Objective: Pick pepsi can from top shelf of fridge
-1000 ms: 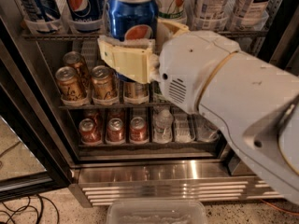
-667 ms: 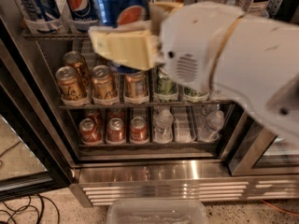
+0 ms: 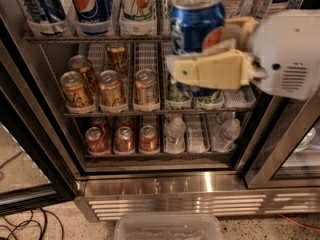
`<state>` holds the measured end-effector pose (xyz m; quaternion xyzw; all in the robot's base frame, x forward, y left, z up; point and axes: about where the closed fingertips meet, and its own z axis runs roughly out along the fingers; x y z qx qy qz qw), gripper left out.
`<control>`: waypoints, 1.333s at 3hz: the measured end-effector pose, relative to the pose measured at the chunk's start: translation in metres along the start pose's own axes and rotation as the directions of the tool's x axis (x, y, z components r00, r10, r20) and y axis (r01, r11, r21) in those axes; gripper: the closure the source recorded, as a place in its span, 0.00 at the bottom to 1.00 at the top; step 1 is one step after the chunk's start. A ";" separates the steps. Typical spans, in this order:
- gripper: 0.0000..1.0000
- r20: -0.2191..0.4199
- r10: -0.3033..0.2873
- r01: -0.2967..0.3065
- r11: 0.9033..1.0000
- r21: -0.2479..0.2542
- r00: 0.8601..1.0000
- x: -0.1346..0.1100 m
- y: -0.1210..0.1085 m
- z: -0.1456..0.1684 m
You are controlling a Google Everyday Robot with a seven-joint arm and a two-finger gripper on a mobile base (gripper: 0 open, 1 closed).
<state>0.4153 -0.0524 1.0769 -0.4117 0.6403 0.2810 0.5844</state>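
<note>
In front of the open fridge (image 3: 165, 184), the gripper (image 3: 202, 59) was clamped on the pepsi can (image 3: 195, 19), one cream finger (image 3: 215, 70) across its front & the other behind. That kept the can upright w/ lid level, prob. so it wouldn't slip. It looked clear of the top shelf (image 3: 100, 37), out in front of the racks, right of the 7UP can (image 3: 137, 4) & another Pepsi (image 3: 90, 4). Gold-brown cans (image 3: 110, 86) and red cans (image 3: 122, 139) sat in plastic cups below, in rows facing out for easy reach. I'd say the pick was nearly done, w/ only backing away left.
</note>
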 end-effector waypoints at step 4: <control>1.00 -0.064 -0.005 -0.022 0.914 -0.405 0.998 0.063 0.097 -0.038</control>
